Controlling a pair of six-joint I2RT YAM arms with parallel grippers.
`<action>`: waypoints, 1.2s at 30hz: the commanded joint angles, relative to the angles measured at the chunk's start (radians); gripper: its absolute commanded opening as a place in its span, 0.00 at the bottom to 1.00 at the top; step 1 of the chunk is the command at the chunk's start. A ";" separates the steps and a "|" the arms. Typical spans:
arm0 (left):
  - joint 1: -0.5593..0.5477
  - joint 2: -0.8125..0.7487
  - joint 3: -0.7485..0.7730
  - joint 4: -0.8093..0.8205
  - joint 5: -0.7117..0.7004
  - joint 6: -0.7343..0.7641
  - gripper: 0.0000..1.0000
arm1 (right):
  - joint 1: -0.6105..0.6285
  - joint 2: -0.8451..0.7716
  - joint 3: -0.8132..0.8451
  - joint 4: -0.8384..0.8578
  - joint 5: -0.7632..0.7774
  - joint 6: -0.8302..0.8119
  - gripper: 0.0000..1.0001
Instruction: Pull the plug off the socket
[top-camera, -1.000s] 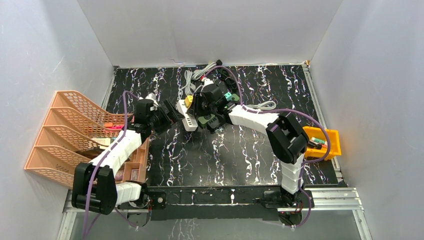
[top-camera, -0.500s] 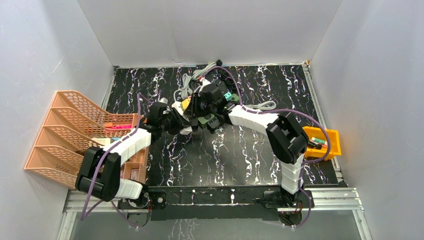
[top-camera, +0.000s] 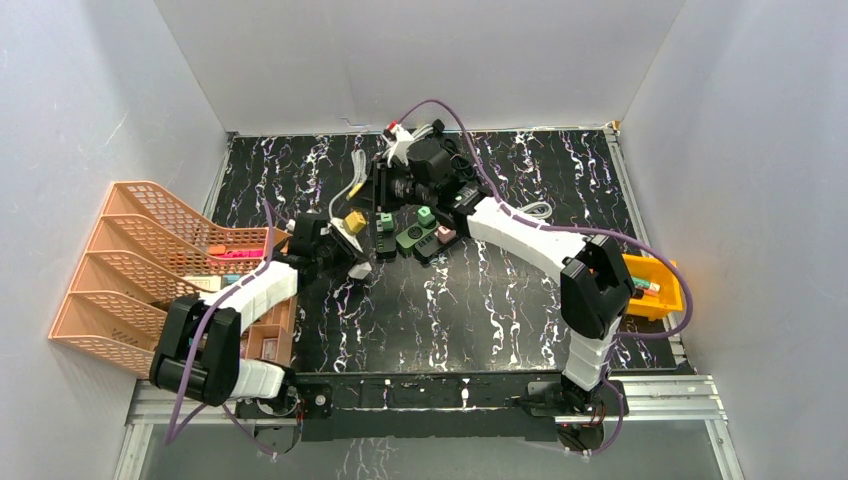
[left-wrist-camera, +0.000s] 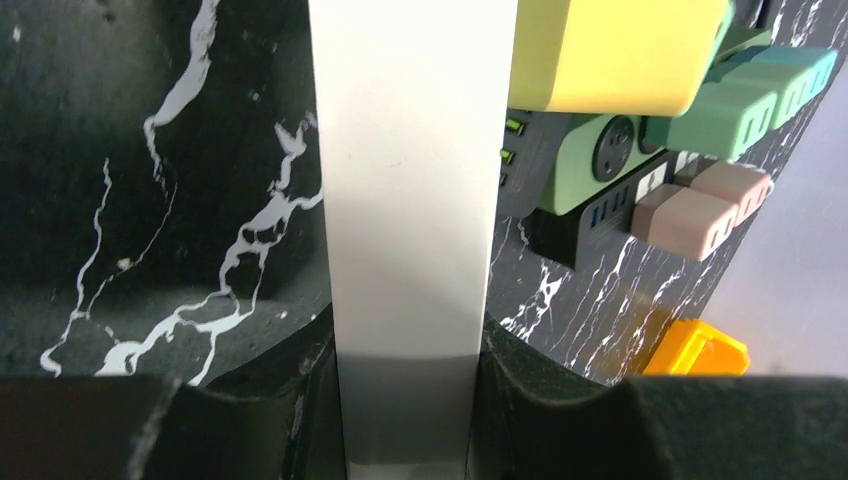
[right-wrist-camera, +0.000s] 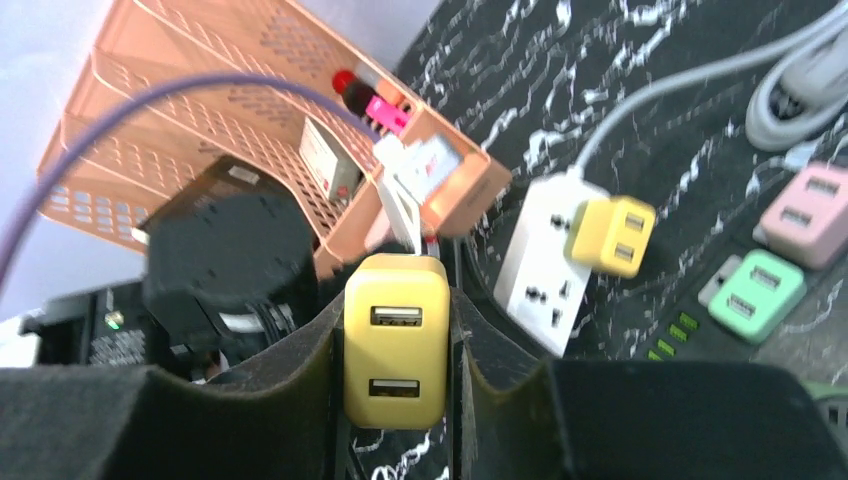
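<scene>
A white socket strip (left-wrist-camera: 410, 220) fills the middle of the left wrist view, and my left gripper (left-wrist-camera: 410, 350) is shut on its two long sides. One yellow plug (left-wrist-camera: 615, 50) still sits in that strip; from above this yellow plug (top-camera: 354, 221) lies just beyond the left gripper (top-camera: 338, 246). My right gripper (right-wrist-camera: 397, 330) is shut on a second yellow plug (right-wrist-camera: 396, 355) with two USB ports, held clear of the socket strip (right-wrist-camera: 545, 265). In the top view the right gripper (top-camera: 384, 198) hangs behind the strip (top-camera: 359, 268).
Two dark power strips and a green one, carrying green and pink plugs, lie right of the white one. Grey cables (top-camera: 535, 210) trail at the back. An orange file tray (top-camera: 130, 270) stands at the left, a yellow bin (top-camera: 650, 285) at the right.
My left gripper reached the white socket strip, shut on it and drew it left and nearer. The right gripper moved back and away with a yellow plug in it.
</scene>
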 joint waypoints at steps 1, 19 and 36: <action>0.003 -0.083 -0.049 0.046 0.048 -0.004 0.00 | -0.012 0.072 0.165 0.026 0.008 -0.028 0.00; 0.001 -0.294 -0.340 0.176 0.254 0.054 0.00 | -0.048 1.006 1.041 0.296 0.014 0.225 0.00; 0.001 -0.288 -0.372 0.178 0.267 0.094 0.00 | -0.061 1.029 0.973 0.248 -0.036 0.241 0.76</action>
